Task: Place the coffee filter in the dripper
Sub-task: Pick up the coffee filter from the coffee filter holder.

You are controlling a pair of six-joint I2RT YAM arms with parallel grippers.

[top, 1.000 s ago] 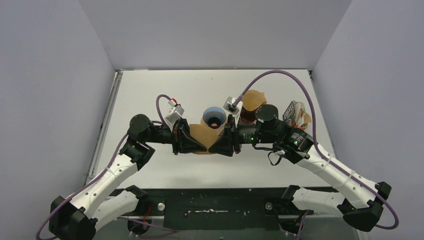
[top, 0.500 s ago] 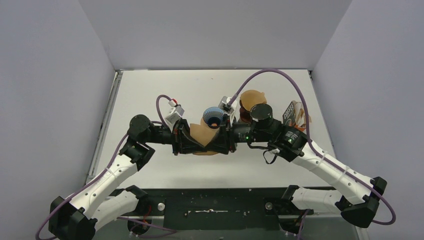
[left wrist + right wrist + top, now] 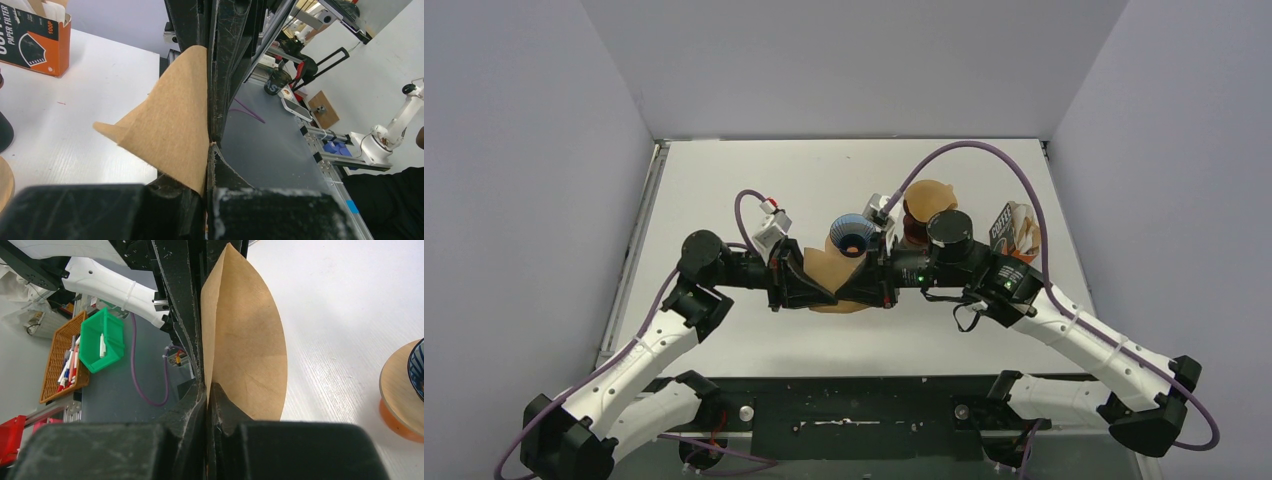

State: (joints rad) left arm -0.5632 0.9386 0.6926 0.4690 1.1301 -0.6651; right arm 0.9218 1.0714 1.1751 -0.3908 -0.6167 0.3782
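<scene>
The brown paper coffee filter (image 3: pixel 836 272) hangs well above the table between the two grippers, in front of the dripper. My left gripper (image 3: pixel 824 290) is shut on the filter's (image 3: pixel 170 125) left side. From the right, my right gripper (image 3: pixel 873 285) is shut on the opposite edge of the filter (image 3: pixel 245 350), its fingers pressed on the paper. The two grippers' fingertips almost meet. The dripper (image 3: pixel 852 235), a blue cone with an orange centre on a round wooden base (image 3: pixel 400 385), stands just behind the filter.
A dark server with a brown top (image 3: pixel 927 205) stands to the right of the dripper. A box of paper filters (image 3: pixel 1014 228) sits at the right, also the box (image 3: pixel 35 35) in the left wrist view. White walls enclose the table.
My right gripper has closed on the filter's right edge. The left gripper has kept its hold and stayed in place.
</scene>
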